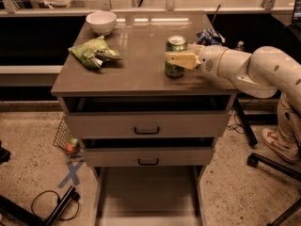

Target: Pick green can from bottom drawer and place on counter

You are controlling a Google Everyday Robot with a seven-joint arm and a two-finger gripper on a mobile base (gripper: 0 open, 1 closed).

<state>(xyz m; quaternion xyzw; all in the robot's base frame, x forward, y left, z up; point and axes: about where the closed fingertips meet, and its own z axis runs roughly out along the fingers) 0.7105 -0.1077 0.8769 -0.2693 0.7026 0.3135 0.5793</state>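
Observation:
The green can (175, 46) stands upright on the counter (136, 55), right of its middle. My gripper (178, 60) reaches in from the right at the can's height. Its pale fingers (181, 60) are opening around the can's body, one crossing its front. The can's base looks to be resting on the counter top. The bottom drawer (148, 192) is pulled fully out below the cabinet, and its pale floor shows nothing in it.
A white bowl (102, 21) sits at the counter's back left, and a green snack bag (94, 52) lies at its left. A blue packet (209, 36) is behind my arm. Two upper drawers with black handles (146, 131) are slightly open. A person's shoe (277, 145) and chair legs are at the right.

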